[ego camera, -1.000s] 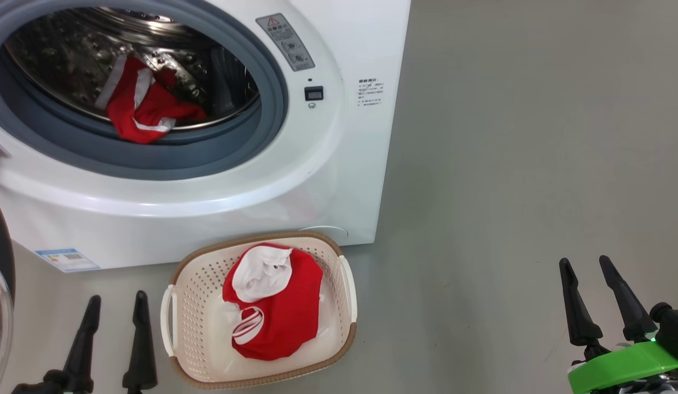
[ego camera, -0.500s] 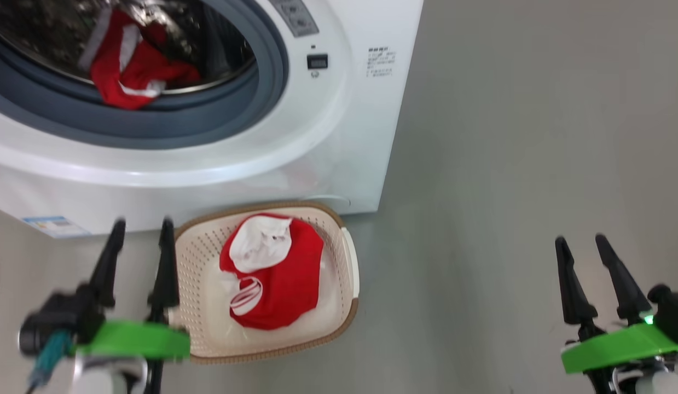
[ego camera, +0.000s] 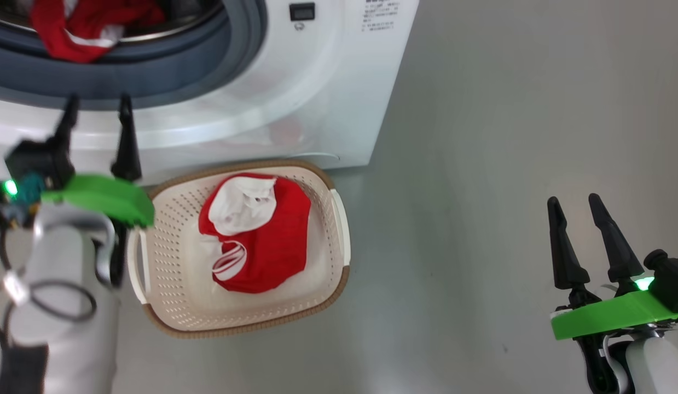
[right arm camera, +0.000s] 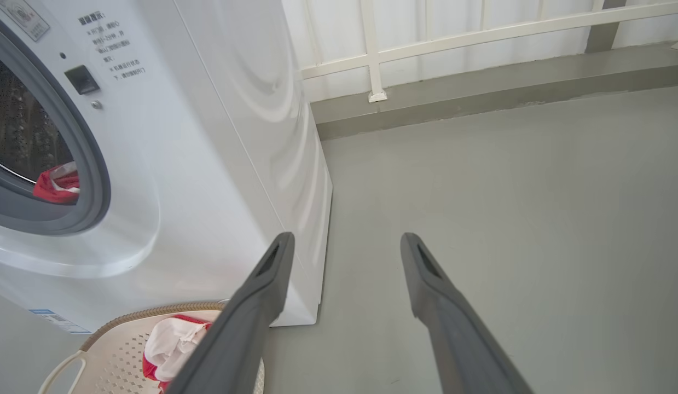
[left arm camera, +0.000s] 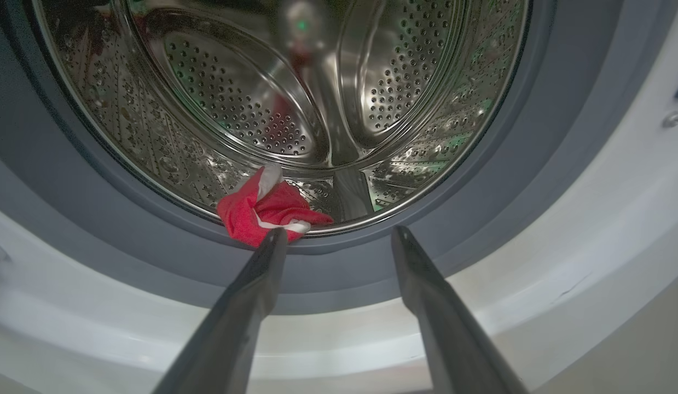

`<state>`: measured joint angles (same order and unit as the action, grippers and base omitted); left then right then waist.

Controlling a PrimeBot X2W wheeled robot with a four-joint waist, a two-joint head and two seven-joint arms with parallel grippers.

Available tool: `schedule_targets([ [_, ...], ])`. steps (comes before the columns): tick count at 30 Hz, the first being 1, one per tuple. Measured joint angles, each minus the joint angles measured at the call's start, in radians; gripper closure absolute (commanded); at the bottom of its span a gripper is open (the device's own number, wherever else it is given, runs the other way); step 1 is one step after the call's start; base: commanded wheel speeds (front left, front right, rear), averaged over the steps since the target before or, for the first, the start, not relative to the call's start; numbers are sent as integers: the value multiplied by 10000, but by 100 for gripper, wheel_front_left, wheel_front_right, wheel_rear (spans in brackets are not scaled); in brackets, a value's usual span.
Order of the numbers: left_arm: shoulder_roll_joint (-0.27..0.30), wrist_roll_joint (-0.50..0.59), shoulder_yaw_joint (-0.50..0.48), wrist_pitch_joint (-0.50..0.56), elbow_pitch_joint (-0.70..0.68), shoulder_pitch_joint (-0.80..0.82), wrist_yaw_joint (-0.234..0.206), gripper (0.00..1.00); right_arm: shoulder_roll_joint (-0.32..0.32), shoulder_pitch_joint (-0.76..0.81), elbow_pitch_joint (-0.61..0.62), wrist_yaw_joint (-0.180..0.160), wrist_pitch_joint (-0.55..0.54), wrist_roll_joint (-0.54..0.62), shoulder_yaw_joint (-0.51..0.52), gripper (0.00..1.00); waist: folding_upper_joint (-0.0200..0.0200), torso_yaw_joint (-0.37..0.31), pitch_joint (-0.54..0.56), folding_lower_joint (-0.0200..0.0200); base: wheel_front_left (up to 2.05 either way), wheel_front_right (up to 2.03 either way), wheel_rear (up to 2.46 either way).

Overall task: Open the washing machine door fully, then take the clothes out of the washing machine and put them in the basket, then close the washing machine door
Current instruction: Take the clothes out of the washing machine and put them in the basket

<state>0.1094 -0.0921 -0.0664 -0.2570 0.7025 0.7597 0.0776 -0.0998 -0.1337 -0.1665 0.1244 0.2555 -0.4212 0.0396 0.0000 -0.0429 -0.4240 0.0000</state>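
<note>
The smooth grey-green floor (ego camera: 508,137) carries 2 things. The big white front-loading washing machine (ego camera: 328,82) stands on it. The small cream perforated plastic basket (ego camera: 169,273) with a brown woven-look rim sits just before the washer's lower front, near its right corner. The floor runs back to a raised grey kerb (right arm camera: 481,87) under a white railing (right arm camera: 370,49).

light: bright, even | glare: drum (left arm camera: 235,104) | blur: left gripper (ego camera: 97,100)
</note>
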Motion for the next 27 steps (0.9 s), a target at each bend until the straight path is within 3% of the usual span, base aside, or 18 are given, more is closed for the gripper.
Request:
schedule_targets([
  [14, 740, 757, 625, 359, 3820, 3696, -447, 0, 84, -691, 146, 0, 0, 0, -209, 0, 0, -271, -1056, 0, 0, 0, 0],
  [27, 1246, 1118, 1179, 719, 5540, 5446, -746, 0, 173, -1202, 201, 0, 0, 2, -313, 0, 0, -609, -1889, 0, 0, 0, 0],
])
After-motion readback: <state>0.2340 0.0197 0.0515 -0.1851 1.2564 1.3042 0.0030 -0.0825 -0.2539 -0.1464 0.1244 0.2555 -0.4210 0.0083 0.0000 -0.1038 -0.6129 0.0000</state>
